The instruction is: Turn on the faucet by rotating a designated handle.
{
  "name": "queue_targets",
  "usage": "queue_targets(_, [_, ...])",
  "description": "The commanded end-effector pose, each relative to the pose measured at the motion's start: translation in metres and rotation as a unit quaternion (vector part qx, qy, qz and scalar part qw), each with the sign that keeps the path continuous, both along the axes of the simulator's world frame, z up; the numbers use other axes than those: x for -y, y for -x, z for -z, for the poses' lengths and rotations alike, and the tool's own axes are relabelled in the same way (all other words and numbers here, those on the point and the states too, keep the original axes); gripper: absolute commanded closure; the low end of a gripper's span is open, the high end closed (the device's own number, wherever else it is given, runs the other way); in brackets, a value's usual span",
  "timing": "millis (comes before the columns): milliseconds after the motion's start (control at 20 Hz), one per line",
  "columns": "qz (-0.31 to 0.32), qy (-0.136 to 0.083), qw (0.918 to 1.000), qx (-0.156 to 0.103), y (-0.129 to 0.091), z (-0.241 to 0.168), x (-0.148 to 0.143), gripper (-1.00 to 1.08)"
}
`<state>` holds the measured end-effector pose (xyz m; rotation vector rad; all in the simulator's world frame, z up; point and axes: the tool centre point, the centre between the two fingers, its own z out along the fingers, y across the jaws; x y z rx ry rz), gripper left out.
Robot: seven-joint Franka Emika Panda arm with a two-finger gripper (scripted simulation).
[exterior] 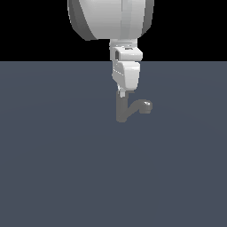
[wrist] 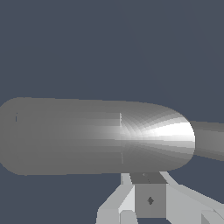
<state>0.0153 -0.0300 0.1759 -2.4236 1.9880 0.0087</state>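
A flat, matte slate-blue floor surface (exterior: 53, 168) fills the lower part of the exterior view, plain and even in tone, running edge to edge. It ends in a straight horizontal line. Above that line lies a solid black background (exterior: 31, 26), featureless across the width. In the wrist view, the same slate-blue surface (wrist: 109, 43) forms the backdrop, uniform and unmarked.

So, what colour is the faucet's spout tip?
Dull grey with a shiny whitish highlight on the faucet tip; clearest in the wrist view.
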Motion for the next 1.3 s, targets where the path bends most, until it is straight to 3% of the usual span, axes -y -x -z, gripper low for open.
queue_targets(0, [0.026,0.004,0.9997,0.000,0.002,0.003,0.048,1.08])
queue_targets(50, [0.026,0.004,0.9997,0.000,0.002,0.003,0.048,1.08])
queue_targets(100, [0.000,0.000,1.0000,0.001,-0.001,0.000,0.011,1.08])
queue_targets(1250, [0.025,0.004,0.9997,0.000,-0.052,0.003,0.101,1.08])
